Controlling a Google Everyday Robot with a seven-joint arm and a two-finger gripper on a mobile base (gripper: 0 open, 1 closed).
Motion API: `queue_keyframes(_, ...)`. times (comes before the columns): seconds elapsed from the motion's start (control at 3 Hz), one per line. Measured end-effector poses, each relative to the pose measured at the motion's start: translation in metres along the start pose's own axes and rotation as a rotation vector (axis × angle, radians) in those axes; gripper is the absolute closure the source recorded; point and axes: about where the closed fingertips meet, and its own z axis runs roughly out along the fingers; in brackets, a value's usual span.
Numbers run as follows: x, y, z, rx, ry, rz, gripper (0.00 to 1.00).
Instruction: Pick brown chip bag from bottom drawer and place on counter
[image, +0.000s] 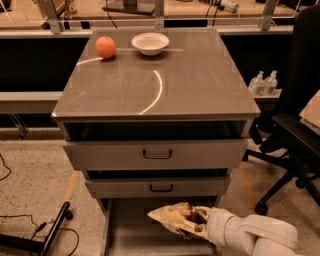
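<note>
Gripper (196, 220) — half-hidden, gripping bag (169, 219) — over drawer (129, 236).

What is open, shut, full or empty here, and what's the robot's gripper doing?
Bottom drawer: pulled open.
Brown chip bag: crumpled, held over the bottom drawer.
Gripper: shut on the bag, low by the drawer.
Top drawer: slightly out.
Middle drawer: slightly out.
White bowl: upright on the counter, looks empty.
Orange: whole, on the counter.
</note>
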Motion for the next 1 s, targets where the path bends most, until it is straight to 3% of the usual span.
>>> queue_keyframes(0.33, -0.012, -0.001, -0.010, -0.002, -0.003, -0.011, 1.00)
queue_keyframes(0.67, -0.037, -0.003, -0.041, 0.009, 0.003, -0.022, 1.00)
queue_keyframes(1.0, -0.063, -0.020, -0.075, 0.035, 0.026, -0.039, 1.00)
